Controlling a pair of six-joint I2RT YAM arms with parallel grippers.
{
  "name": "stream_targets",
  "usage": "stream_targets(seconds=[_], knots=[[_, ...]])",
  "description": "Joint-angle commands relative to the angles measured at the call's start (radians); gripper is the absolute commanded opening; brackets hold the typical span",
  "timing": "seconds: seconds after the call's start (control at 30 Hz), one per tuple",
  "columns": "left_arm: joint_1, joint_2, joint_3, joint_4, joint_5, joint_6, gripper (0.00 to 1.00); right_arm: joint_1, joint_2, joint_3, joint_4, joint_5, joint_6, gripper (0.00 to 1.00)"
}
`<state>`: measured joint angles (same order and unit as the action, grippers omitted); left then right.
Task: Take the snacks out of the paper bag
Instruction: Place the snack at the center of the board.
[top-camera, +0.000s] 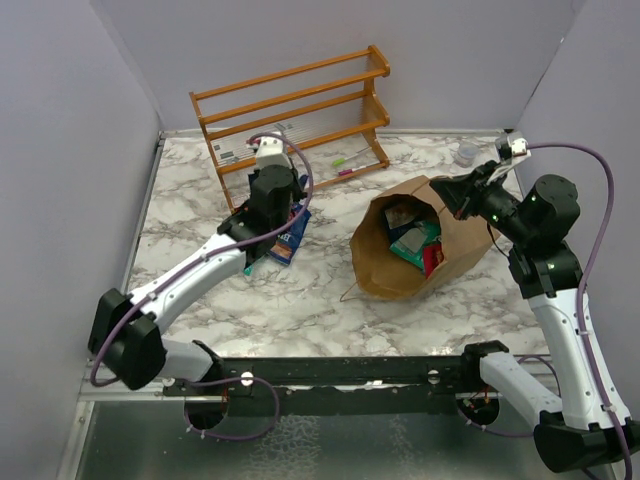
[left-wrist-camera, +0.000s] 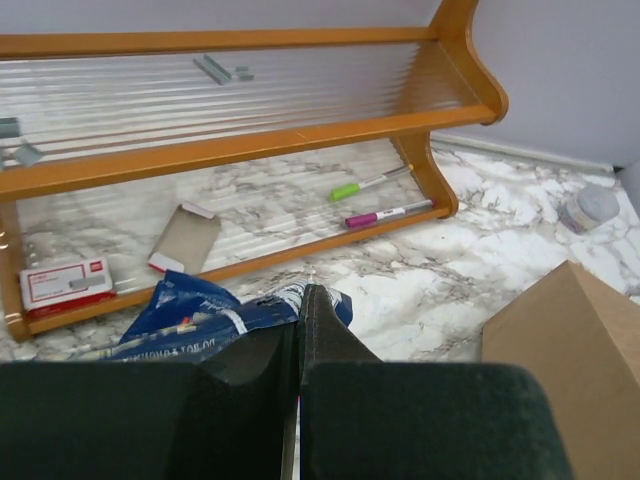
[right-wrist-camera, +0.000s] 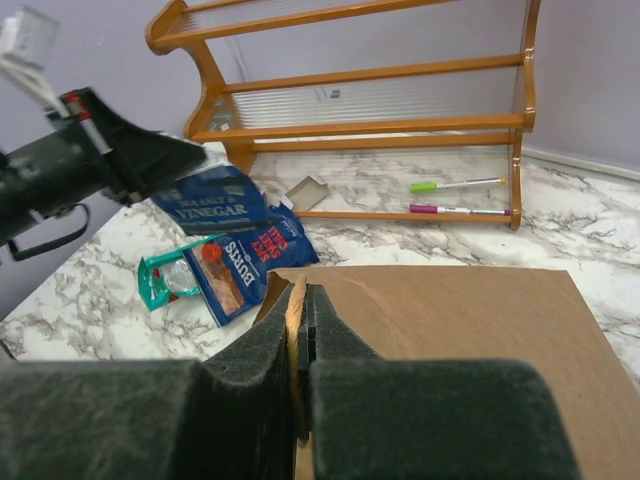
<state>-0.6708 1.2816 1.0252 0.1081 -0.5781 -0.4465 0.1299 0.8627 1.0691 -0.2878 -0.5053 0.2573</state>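
The brown paper bag (top-camera: 455, 235) lies on its side right of centre with its mouth toward the arms. Teal, dark and red snack packets (top-camera: 415, 243) show inside it. My right gripper (top-camera: 452, 190) is shut on the bag's paper wall at the upper rim. My left gripper (top-camera: 291, 213) is shut on the edge of a dark blue packet (left-wrist-camera: 190, 312), which reads VINEGAR in the right wrist view (right-wrist-camera: 213, 203), well above the table near the rack. A blue packet (right-wrist-camera: 250, 262) and a teal packet (right-wrist-camera: 165, 282) lie flat on the table beside it.
A wooden three-shelf rack (top-camera: 295, 110) stands at the back. It holds a green marker (left-wrist-camera: 360, 186), a pink marker (left-wrist-camera: 385, 214), a small cardboard box (left-wrist-camera: 185, 238) and a red-and-white box (left-wrist-camera: 65, 283). A small clear cup (top-camera: 467, 153) sits at the back right.
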Motion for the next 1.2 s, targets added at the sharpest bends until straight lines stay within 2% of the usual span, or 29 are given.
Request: stream_targets(seconds=[0.0,0.3,0.47,0.6,0.73,0.9,1.17], knots=[[0.056,0.135,0.164,-0.051,0.167,0.003,0.0,0.002,-0.024,0.007,0.007,0.021,-0.003,0.02],[0.13,0.319,0.321,-0.007,0.519,0.066,0.0,0.002,-0.021,0.002,0.015,0.02,0.001,0.02],[0.169,0.467,0.471,-0.064,0.7,0.067,0.0,0.002,-0.025,0.012,0.008,0.023,0.004,0.02],[0.179,0.513,0.4,-0.005,0.847,0.023,0.0,0.002,-0.03,0.013,0.001,0.032,-0.002,0.02],[0.18,0.487,0.208,0.028,0.746,-0.057,0.0,0.002,-0.029,0.008,0.001,0.034,-0.01,0.02],[0.18,0.423,0.064,-0.05,0.558,-0.063,0.0,0.002,-0.015,0.013,0.008,0.024,-0.01,0.02],[0.18,0.283,-0.147,0.034,0.561,-0.172,0.0,0.002,0.003,0.01,0.027,0.002,0.005,0.02]])
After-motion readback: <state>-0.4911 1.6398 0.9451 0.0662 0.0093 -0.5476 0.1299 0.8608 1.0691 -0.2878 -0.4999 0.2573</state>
